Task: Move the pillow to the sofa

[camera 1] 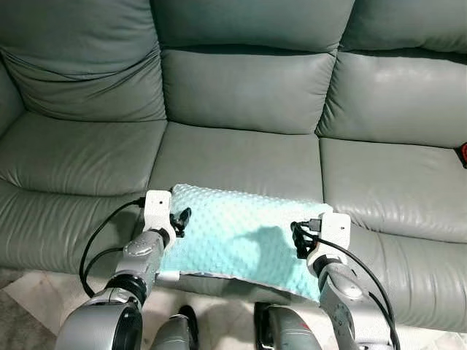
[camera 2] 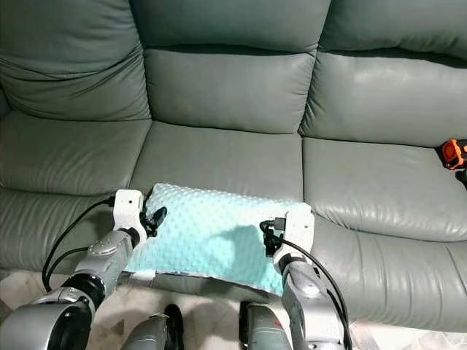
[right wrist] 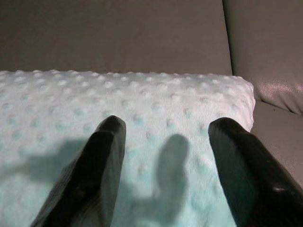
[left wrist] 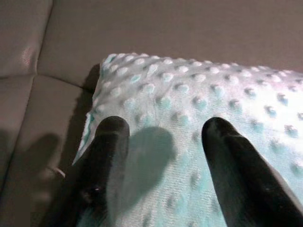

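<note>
A mint-green dotted pillow lies on the front of the grey leather sofa's middle seat, its near edge overhanging the seat front. My left gripper sits at the pillow's left end and my right gripper at its right end. In the left wrist view the left gripper is open, its black fingers spread over the pillow's bumpy top. The right gripper is likewise open, with its fingers resting over the pillow near its far corner.
The sofa has three seat cushions and tall back cushions. An orange and black object lies on the right seat at the frame's edge. Pale floor shows below the sofa front, beside my legs.
</note>
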Motion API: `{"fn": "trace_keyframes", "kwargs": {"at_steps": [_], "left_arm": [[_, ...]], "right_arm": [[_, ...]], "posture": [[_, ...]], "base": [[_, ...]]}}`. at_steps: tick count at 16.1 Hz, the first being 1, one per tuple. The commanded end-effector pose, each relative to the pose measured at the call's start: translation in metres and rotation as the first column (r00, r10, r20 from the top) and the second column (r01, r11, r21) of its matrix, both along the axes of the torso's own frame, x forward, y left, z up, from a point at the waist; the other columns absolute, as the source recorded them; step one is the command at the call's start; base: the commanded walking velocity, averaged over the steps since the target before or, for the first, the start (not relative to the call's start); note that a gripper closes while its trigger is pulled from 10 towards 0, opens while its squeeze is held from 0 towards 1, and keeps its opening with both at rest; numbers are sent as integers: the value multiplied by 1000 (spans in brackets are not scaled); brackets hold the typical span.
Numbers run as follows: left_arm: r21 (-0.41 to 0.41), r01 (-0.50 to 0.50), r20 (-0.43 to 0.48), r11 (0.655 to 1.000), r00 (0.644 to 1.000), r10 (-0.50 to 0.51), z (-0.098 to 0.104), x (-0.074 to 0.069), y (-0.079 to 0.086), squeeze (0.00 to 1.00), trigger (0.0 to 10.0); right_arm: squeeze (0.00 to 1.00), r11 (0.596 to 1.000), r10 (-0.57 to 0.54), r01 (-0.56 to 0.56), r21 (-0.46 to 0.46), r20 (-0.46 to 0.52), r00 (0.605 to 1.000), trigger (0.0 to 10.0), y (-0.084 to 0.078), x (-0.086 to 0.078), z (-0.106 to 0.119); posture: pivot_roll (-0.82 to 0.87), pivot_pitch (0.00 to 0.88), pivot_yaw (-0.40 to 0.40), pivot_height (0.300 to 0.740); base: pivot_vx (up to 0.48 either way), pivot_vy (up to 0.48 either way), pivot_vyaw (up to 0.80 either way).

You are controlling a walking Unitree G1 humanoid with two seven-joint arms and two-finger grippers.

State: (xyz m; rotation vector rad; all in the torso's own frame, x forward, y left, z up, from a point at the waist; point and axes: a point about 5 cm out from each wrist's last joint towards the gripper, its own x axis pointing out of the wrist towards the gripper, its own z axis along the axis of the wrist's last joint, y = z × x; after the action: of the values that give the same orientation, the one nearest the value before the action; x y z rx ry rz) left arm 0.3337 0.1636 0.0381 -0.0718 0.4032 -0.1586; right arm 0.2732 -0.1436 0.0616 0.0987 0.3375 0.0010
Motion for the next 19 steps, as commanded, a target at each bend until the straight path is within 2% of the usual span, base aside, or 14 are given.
{"fn": "trace_keyframes", "kwargs": {"at_steps": [1, 4, 6, 7, 9, 10, 11, 13, 14, 15, 18, 19], "left_arm": [[16, -25, -16, 1000, 1000, 25, -7, -7, 10, 1000, 10000], [-1, 7, -43, 1000, 999, -7, -12, -14, 15, 1000, 10000], [-19, 39, -25, 999, 999, -40, -13, -18, 14, 1000, 10000], [-26, 67, -27, 997, 997, -68, -15, -21, 13, 1000, 10000], [-5, 191, -88, 982, 978, -190, -26, -41, 13, 1000, 10000], [-1, 225, -113, 974, 968, -223, -31, -49, 13, 1000, 10000], [-9, 221, -128, 975, 967, -220, -34, -53, 14, 1000, 10000], [-26, 273, -184, 962, 944, -273, -42, -66, 11, 1000, 10000], [-29, 284, -193, 958, 939, -284, -43, -67, 10, 1000, 10000], [-33, 326, -224, 945, 919, -325, -46, -70, 2, 1000, 10000], [-18, 367, -252, 930, 899, -360, -50, -67, -10, 1000, 10000], [-6, 379, -265, 925, 891, -367, -51, -66, -14, 1000, 10000]], "right_arm": [[1000, 1000, -5, 5, -10, -35, 999, 10000, -4, -5, -3], [1000, 998, 47, -52, -35, -131, 990, 10000, -19, -13, 2], [1000, 993, 57, -76, -86, -204, 977, 10000, -29, -21, 0], [1000, 989, 76, -108, -105, -267, 961, 10000, -35, -29, -4], [1000, 975, 151, -203, -93, -397, 905, 10000, -46, -57, -13], [1000, 972, 156, -216, -92, -434, 887, 10000, -50, -66, -18], [1000, 970, 170, -229, -79, -455, 874, 10000, -51, -70, -21], [1000, 948, 247, -314, -46, -513, 822, 10000, -45, -83, -28], [1000, 944, 260, -327, -41, -519, 814, 10000, -44, -84, -29], [1000, 927, 292, -372, -41, -543, 787, 10000, -42, -85, -37], [1000, 910, 275, -399, -115, -553, 787, 10000, -46, -75, -49], [1000, 908, 216, -371, -192, -546, 810, 10000, -56, -66, -51]], "posture": [[-138, 344, 26, 740], [-127, 328, 27, 740], [-120, 319, 24, 740], [-119, 311, 21, 740], [-119, 292, 18, 740], [-117, 288, 19, 740], [-116, 286, 19, 740], [-115, 281, 22, 740], [-115, 281, 22, 740], [-114, 281, 22, 740], [-115, 288, 22, 740], [-111, 291, 22, 740]], "base": [[0, 0, 0], [0, 0, 0], [0, 0, 0], [0, 0, 0], [0, 0, 0], [0, 0, 0], [0, 0, 0], [0, 0, 0], [0, 0, 0], [0, 0, 0], [0, 0, 0], [0, 0, 0]]}}
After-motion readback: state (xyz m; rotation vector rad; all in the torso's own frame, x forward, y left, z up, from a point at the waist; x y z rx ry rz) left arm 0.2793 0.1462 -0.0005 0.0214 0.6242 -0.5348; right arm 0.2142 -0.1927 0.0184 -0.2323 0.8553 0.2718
